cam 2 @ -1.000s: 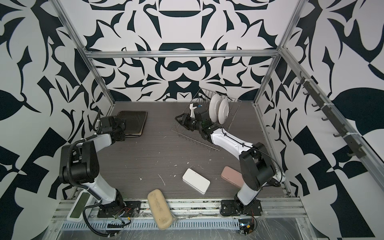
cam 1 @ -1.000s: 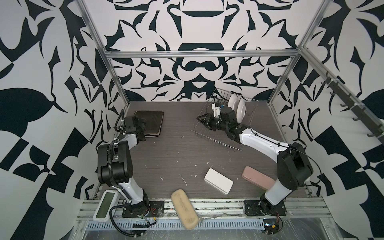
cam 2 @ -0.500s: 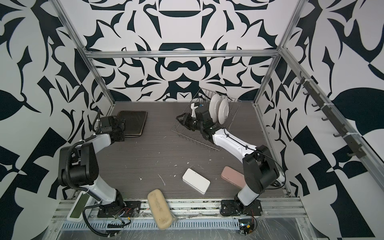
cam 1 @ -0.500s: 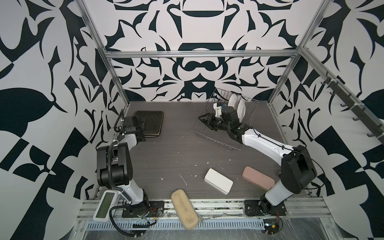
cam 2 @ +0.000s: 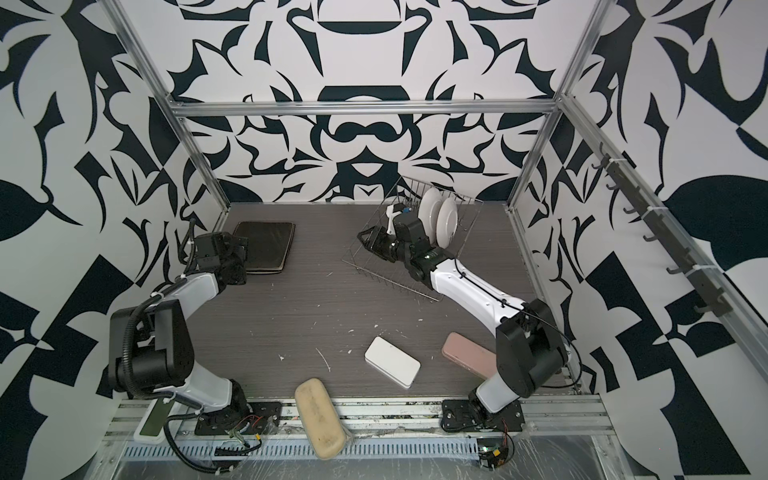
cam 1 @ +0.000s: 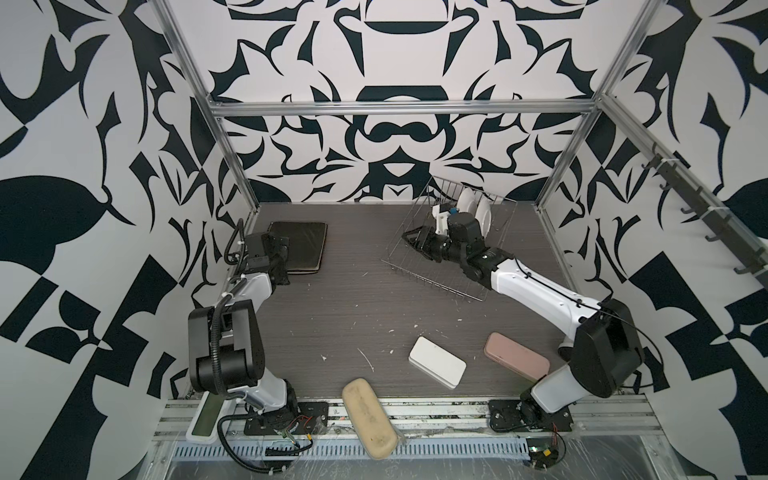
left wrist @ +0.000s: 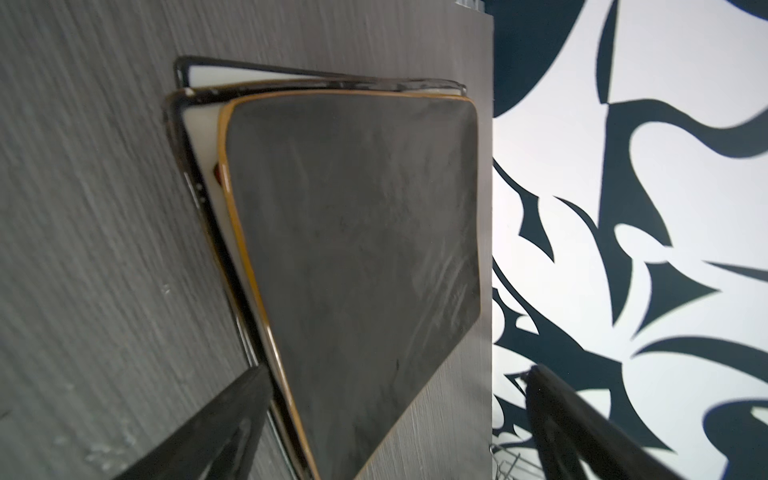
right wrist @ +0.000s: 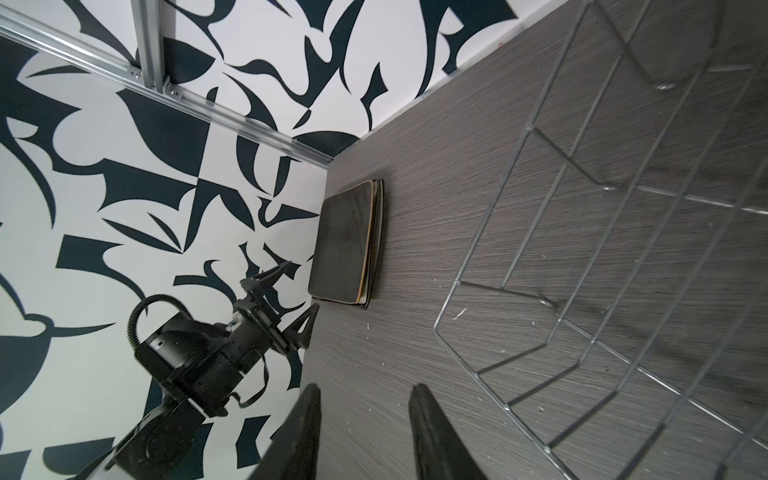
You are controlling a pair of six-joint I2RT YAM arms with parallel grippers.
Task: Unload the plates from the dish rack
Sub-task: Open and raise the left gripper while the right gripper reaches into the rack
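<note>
Two round white plates [cam 1: 467, 201] [cam 2: 430, 210] stand upright at the back of the wire dish rack [cam 1: 440, 276] [cam 2: 395, 283] [right wrist: 457, 282]. My right gripper [cam 1: 409, 241] [cam 2: 363, 241] [right wrist: 365, 388] is held high at the rack's left end, partly open, with only bare table between its fingers. At the back left lies a stack of square plates [cam 1: 297, 245] [cam 2: 266, 245] [right wrist: 345, 241]. A black plate [left wrist: 353, 249] is on top, and a white plate's edge [left wrist: 199, 120] peeks out beneath. My left gripper [cam 1: 284, 262] [cam 2: 239, 259] [left wrist: 395, 371] is wide open at the stack's near edge, holding nothing.
A white rounded box [cam 1: 436, 368], a pink case [cam 1: 515, 361] and a tan case [cam 1: 368, 415] lie along the front of the table. The left wall is close behind the plate stack. A rail of hooks [cam 1: 702, 208] runs along the right wall.
My right arm has stretched slightly farther toward the rack, its elbow shifting right, and the gripper stays high at the rack. The left arm has drawn back and up slightly; the plate stack has not moved.
</note>
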